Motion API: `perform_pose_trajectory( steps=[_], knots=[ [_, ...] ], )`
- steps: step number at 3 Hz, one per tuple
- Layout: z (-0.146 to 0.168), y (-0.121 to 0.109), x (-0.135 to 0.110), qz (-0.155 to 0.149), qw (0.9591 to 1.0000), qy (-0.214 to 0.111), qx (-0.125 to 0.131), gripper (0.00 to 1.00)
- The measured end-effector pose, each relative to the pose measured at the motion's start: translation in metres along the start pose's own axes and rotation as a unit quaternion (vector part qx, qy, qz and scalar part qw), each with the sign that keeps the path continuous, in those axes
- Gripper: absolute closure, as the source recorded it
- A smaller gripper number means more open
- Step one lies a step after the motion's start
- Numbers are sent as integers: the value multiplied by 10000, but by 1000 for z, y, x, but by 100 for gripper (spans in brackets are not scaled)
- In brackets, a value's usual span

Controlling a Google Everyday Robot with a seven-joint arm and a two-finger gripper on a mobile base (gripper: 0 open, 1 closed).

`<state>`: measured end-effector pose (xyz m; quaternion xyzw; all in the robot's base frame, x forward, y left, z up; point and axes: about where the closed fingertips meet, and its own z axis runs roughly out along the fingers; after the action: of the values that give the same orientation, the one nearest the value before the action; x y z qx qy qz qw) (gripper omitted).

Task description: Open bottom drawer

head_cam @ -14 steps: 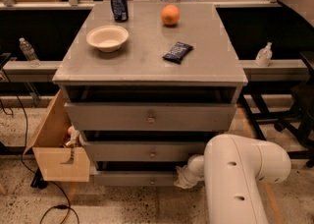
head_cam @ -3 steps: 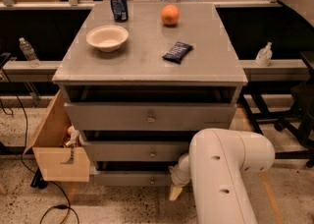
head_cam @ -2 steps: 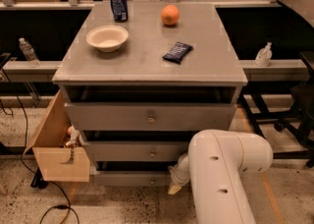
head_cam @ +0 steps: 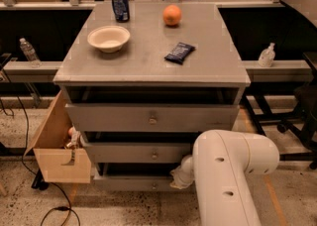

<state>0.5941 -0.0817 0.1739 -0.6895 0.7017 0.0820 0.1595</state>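
A grey wooden cabinet holds three stacked drawers, each with a small round knob. The bottom drawer [head_cam: 133, 183] is the lowest and narrowest front, just above the floor, its knob [head_cam: 154, 186] near the centre. My white arm comes in from the lower right. Its gripper [head_cam: 179, 176] sits at the right part of the bottom drawer front, just right of the knob. The arm's bulk hides the drawer's right end.
On the cabinet top [head_cam: 148, 46] stand a cream bowl [head_cam: 108, 37], a blue can [head_cam: 120, 4], an orange [head_cam: 172, 15] and a dark snack packet [head_cam: 179, 52]. An open cardboard box [head_cam: 57, 145] leans at the cabinet's left side. Bottles [head_cam: 28, 51] sit on side rails.
My arm has shifted slightly left since the oldest frame, with the gripper still at the bottom drawer front. Over the last second it has barely moved. The bottom drawer has come out a little further.
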Motion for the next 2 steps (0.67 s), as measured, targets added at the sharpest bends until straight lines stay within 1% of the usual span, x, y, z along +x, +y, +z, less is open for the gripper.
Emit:
perform_pose_trajectory(
  steps=[1,2],
  knots=[
    [0,0,0,0,10000,0,0,100],
    [-9,12,3,178,9998,-37,28,100]
  ],
)
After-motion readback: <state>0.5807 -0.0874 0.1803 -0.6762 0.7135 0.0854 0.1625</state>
